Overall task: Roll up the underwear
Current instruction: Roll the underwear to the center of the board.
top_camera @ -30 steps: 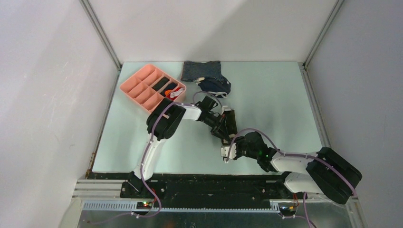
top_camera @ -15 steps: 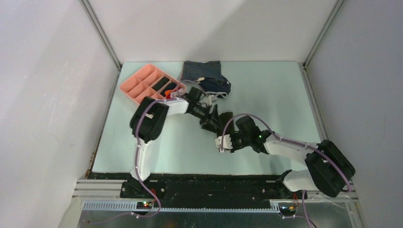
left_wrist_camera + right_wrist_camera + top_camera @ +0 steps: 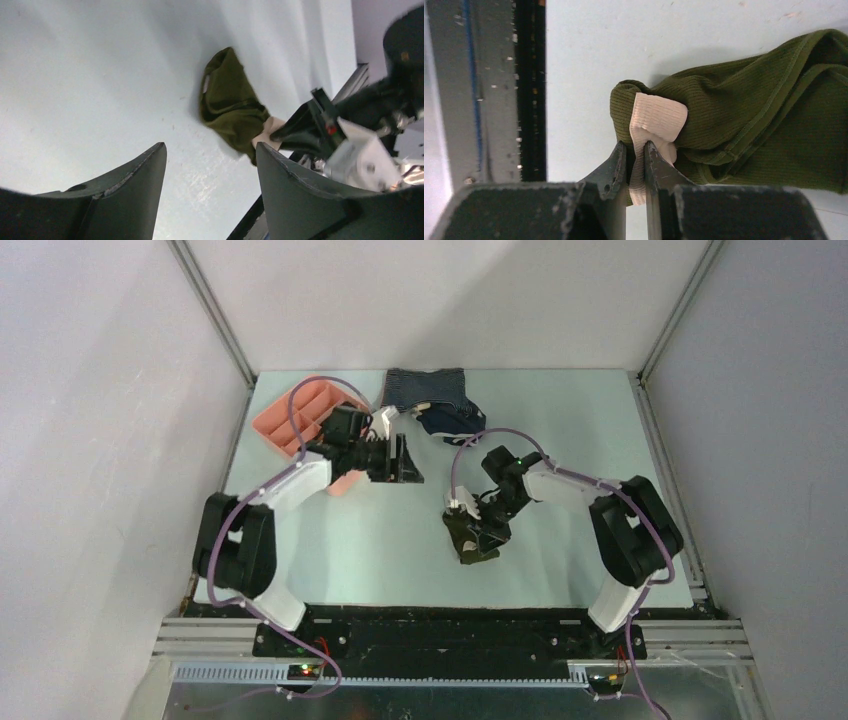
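Pale green table (image 3: pixel 360 540) — on it: pink divided tray (image 3: pixel 275 420), striped garment (image 3: pixel 425 388), navy garment (image 3: pixel 455 420), olive underwear (image 3: pixel 225 105).

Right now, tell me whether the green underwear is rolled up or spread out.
Neither: the underwear is loosely bunched, no tight roll showing, its pale-lined edge pinched in the right pincer.

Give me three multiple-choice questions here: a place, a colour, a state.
1. Where does the pink plastic compartment tray sit? A) far-left corner B) near-right corner C) centre
2. What colour is the ribbed cloth underwear? A) navy B) olive green C) red
3. The left hand is A) shut on cloth B) open, empty C) gripping the tray
Answers: 1 A, the top view shows it far left; 2 B, the right wrist view shows olive ribbing; 3 B, its fingers stand apart with nothing between.
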You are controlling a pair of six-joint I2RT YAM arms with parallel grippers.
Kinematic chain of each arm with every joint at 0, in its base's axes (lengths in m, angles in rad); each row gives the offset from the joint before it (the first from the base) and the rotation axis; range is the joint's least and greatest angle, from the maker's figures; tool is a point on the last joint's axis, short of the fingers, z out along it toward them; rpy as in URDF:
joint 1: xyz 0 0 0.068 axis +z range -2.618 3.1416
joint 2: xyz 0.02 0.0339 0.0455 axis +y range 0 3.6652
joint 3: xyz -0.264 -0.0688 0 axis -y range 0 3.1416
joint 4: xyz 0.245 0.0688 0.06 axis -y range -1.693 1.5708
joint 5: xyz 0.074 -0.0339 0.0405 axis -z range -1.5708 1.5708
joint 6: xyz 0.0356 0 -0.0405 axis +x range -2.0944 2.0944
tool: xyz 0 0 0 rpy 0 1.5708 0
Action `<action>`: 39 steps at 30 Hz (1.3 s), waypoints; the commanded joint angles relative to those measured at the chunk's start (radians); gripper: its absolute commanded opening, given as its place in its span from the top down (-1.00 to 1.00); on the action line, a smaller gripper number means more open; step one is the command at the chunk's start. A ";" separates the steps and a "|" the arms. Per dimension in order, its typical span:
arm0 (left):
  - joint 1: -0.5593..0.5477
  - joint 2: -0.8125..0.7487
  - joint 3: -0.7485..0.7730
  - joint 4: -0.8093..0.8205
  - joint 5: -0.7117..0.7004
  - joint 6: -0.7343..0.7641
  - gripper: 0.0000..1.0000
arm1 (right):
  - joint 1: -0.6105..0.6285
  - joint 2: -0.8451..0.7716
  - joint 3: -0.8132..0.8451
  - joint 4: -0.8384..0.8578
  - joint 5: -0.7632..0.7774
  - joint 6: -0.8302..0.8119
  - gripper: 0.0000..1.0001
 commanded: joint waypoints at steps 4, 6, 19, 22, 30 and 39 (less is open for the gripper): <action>-0.059 -0.295 -0.243 0.192 -0.097 0.248 -0.41 | -0.069 0.188 0.145 -0.301 -0.204 0.071 0.95; -0.133 -0.374 -0.319 0.252 -0.129 0.374 -0.41 | -0.092 0.240 0.166 -0.325 -0.228 0.094 0.96; -0.584 -0.342 -0.590 0.712 -0.196 0.958 -0.41 | -0.245 0.722 0.541 -0.619 -0.357 0.259 1.00; -0.618 -0.266 -0.618 0.850 -0.252 1.014 -0.43 | -0.248 0.796 0.616 -0.678 -0.359 0.292 1.00; -0.682 -0.139 -0.640 0.968 -0.347 1.023 -0.44 | -0.220 0.815 0.625 -0.653 -0.318 0.351 1.00; -0.688 0.021 -0.615 0.976 -0.427 1.040 -0.21 | -0.216 0.816 0.623 -0.641 -0.313 0.367 1.00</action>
